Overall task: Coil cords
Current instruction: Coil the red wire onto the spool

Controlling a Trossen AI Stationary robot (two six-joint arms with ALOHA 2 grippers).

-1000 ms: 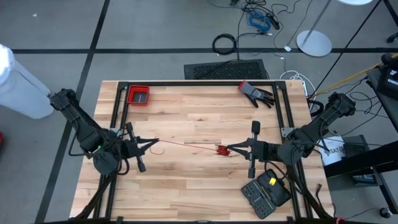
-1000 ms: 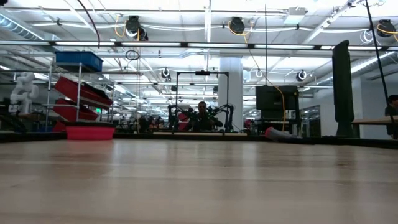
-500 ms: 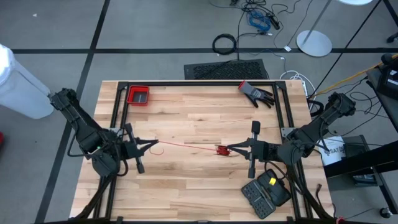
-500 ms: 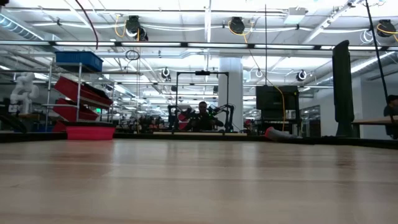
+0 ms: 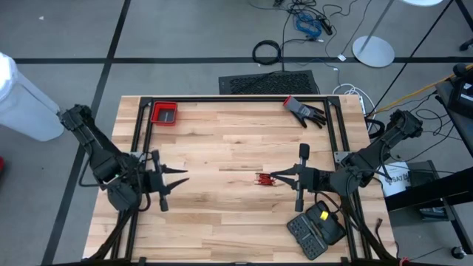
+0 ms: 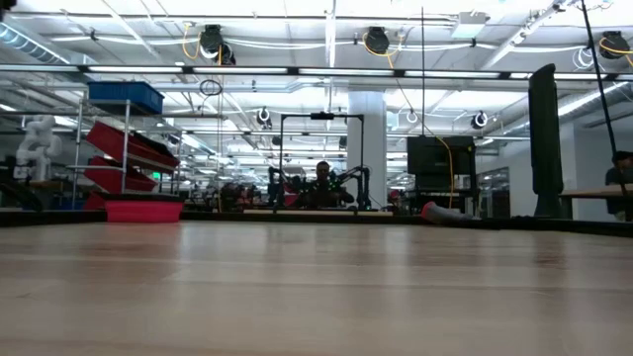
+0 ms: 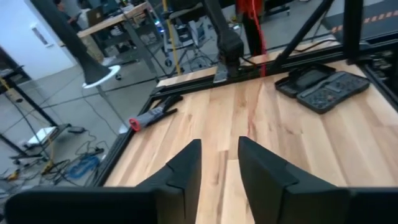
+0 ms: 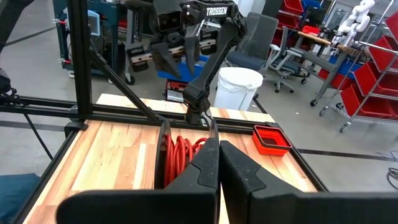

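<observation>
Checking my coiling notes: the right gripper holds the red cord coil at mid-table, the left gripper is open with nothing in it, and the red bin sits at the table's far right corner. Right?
Not quite. The red bin sits at the far left corner, as the high view shows. The rest stands: the right gripper holds the red cord coil, and the left gripper is open and empty.

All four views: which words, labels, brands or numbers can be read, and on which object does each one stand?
"TROSSEN": white letters on the left arm, as the right wrist view shows it across the table.
White label beside the right arm, high view: it carries dark print, but too small to read.
Black case with a yellow sticker, high view: no text can be made out.
Low view and left wrist view: nothing readable.
</observation>
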